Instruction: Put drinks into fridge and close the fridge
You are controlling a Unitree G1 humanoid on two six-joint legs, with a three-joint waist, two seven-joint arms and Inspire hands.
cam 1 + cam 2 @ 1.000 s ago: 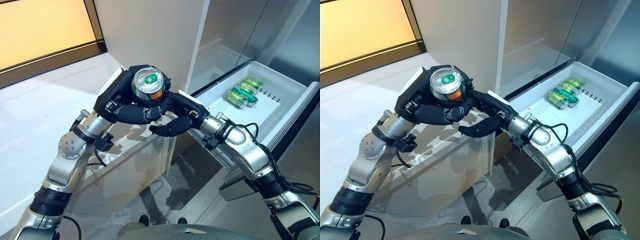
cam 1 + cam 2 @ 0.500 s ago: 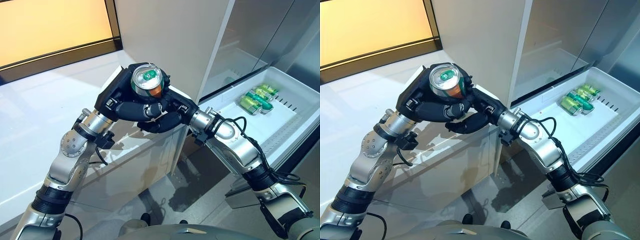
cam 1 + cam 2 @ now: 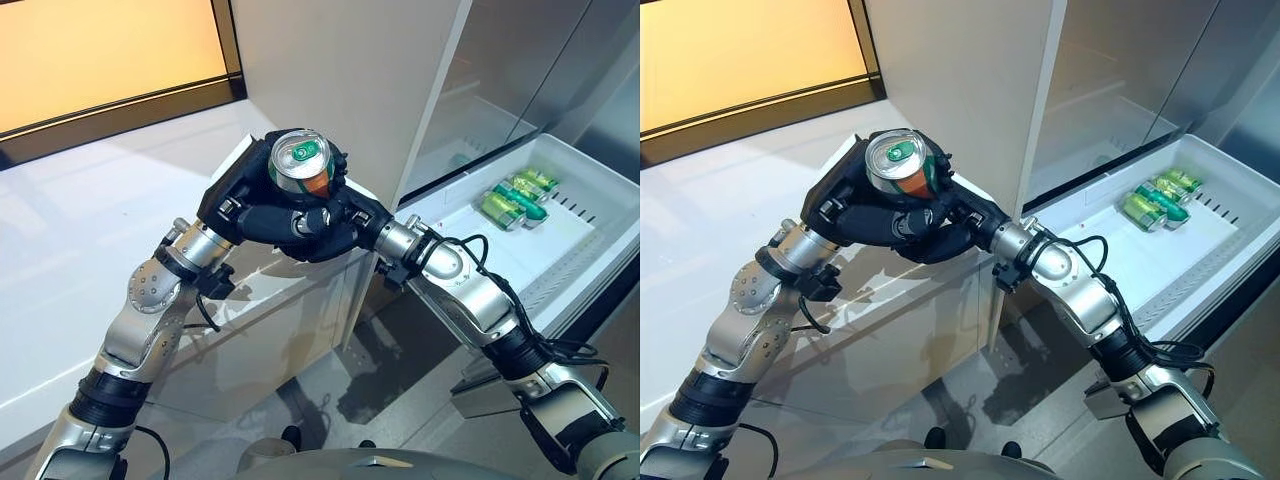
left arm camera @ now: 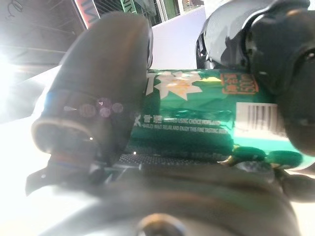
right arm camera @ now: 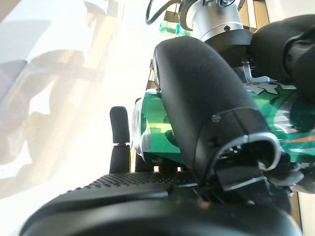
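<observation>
The green drink can (image 3: 300, 166) stands upright in the air above the white desk (image 3: 90, 240), held in the left hand, well apart from the open fridge drawer (image 3: 600, 225) where the other green cans (image 3: 512, 198) already lie. The left hand (image 3: 245, 200) has its fingers and thumb curled round the can's body, as the left wrist view shows with the thumb pressed across the printed side. The right hand (image 3: 335, 228) comes in from the drawer side and cups the can low down, its thumb lying over the green wall in the right wrist view, but it is still closing on the can. By my reading the step in hand is a pass from left to right: the can sits on the left of the fridge wall (image 3: 340, 70), and only the right arm looks placed to reach the drawer. The next move calls for the right hand's grip to be firm before the left lets go; then the can must swing clear of the fridge's corner and go down beside the others, and the drawer is not yet shut
</observation>
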